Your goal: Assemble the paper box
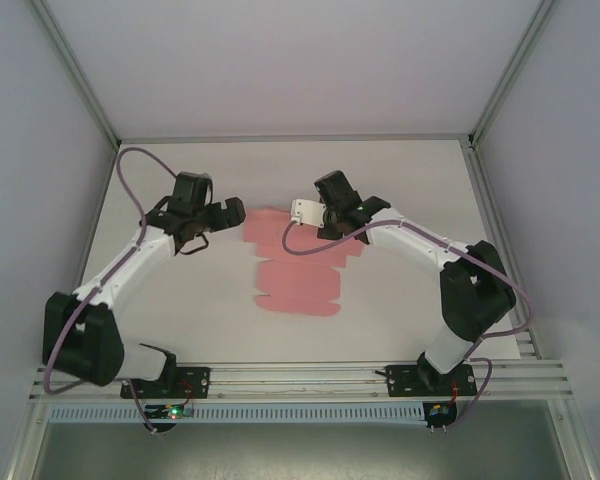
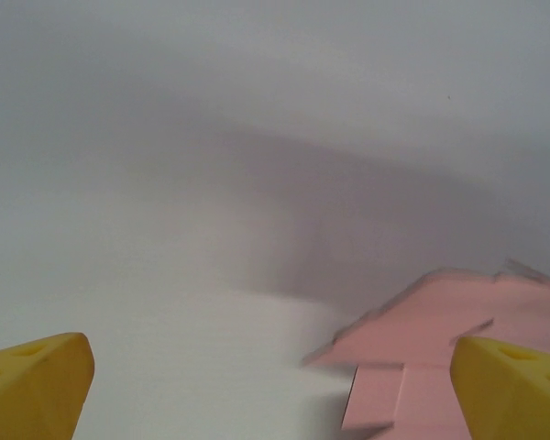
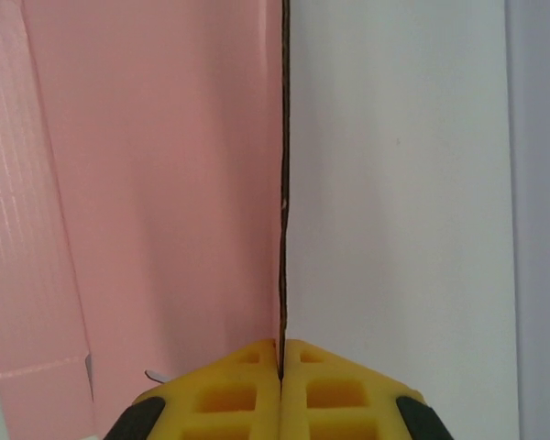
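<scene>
Yellow right fingers (image 3: 261, 362), close under the wrist camera at 6 o'clock, are pressed together on a thin edge of the paper box (image 3: 165, 183). That edge runs as a dark line straight up toward 12 o'clock, with pink card on its 9 o'clock side and bare white worktop (image 3: 394, 229) on its 3 o'clock side. From above, the paper box is a flat, many-tabbed cutout sheet lying at the middle of the worktop, its length running from 12 to 6 o'clock. The right fingers grip it at the 12 o'clock end. The left fingers (image 2: 37, 385) sit just off the sheet's 10 o'clock corner, spread wide and holding nothing. In their own wrist view the two yellow tips stand at 7 and 5 o'clock, and the pink tabs lie by the 5 o'clock tip; whether they touch it I cannot tell. A purple cable (image 1: 130, 170) loops off the left arm toward 10 o'clock. A grooved metal rail (image 1: 300, 378) crosses the worktop's 6 o'clock edge, carrying both arm bases.
</scene>
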### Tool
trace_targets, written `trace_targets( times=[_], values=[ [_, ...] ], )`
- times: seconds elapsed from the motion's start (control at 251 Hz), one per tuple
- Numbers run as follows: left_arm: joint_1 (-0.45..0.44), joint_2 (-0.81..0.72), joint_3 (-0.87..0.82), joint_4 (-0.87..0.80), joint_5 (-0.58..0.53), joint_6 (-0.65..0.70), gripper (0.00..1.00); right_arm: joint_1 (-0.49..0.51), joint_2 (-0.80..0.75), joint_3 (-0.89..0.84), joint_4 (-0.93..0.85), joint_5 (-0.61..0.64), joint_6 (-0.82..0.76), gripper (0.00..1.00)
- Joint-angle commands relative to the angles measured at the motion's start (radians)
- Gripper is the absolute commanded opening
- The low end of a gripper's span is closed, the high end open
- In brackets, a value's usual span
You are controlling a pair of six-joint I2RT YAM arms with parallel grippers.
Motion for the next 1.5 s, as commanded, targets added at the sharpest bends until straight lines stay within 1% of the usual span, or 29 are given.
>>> trace_targets(
  times=[0.0,0.096,0.196,0.291,0.395,0.487,0.567,0.698,0.766,0.838,0.938,1.133,1.277,1.321,1.405,1.492],
  values=[
    [0.014,0.091,0.086,0.018,-0.050,0.034,1.00,-0.015,0.051,-0.020,0.025,-0.109,-0.032,0.00],
    [0.027,0.160,0.143,0.002,-0.061,0.005,1.00,-0.014,0.085,0.000,-0.004,-0.104,-0.043,0.00],
    [0.051,0.221,0.175,0.026,-0.019,-0.013,1.00,-0.015,0.117,0.020,-0.011,-0.079,-0.051,0.00],
    [0.057,0.294,0.221,0.021,0.018,-0.003,1.00,-0.014,0.131,0.033,-0.010,-0.083,-0.041,0.00],
    [0.058,0.370,0.264,0.012,0.100,0.039,1.00,-0.015,0.126,0.026,0.015,-0.098,-0.022,0.00],
    [0.056,0.419,0.283,0.014,0.197,0.090,1.00,-0.015,0.124,0.025,0.021,-0.095,-0.007,0.00],
    [0.053,0.435,0.288,0.008,0.274,0.130,0.99,-0.021,0.121,0.026,0.021,-0.099,0.015,0.00],
    [0.039,0.440,0.276,-0.023,0.295,0.168,0.97,-0.030,0.112,0.027,0.029,-0.118,0.066,0.00],
    [0.024,0.437,0.264,-0.032,0.328,0.196,0.95,-0.033,0.109,0.026,0.036,-0.131,0.081,0.00],
    [0.001,0.423,0.246,-0.024,0.365,0.225,0.92,-0.033,0.117,0.033,0.036,-0.116,0.099,0.00],
    [-0.022,0.402,0.228,-0.017,0.378,0.241,0.92,-0.034,0.133,0.043,0.035,-0.078,0.128,0.00],
    [-0.047,0.404,0.239,-0.038,0.408,0.265,0.91,-0.036,0.139,0.042,0.050,-0.073,0.187,0.00],
    [-0.074,0.383,0.257,-0.120,0.295,0.290,0.89,-0.050,0.148,0.047,0.056,-0.021,0.239,0.00],
    [-0.073,0.369,0.252,-0.139,0.283,0.298,0.87,-0.055,0.143,0.044,0.058,-0.009,0.254,0.00],
    [-0.076,0.326,0.238,-0.147,0.257,0.304,0.87,-0.055,0.134,0.039,0.043,-0.024,0.256,0.00],
    [-0.080,0.283,0.242,-0.134,0.298,0.370,0.90,-0.031,0.115,0.020,-0.001,-0.090,0.179,0.00]
  ],
)
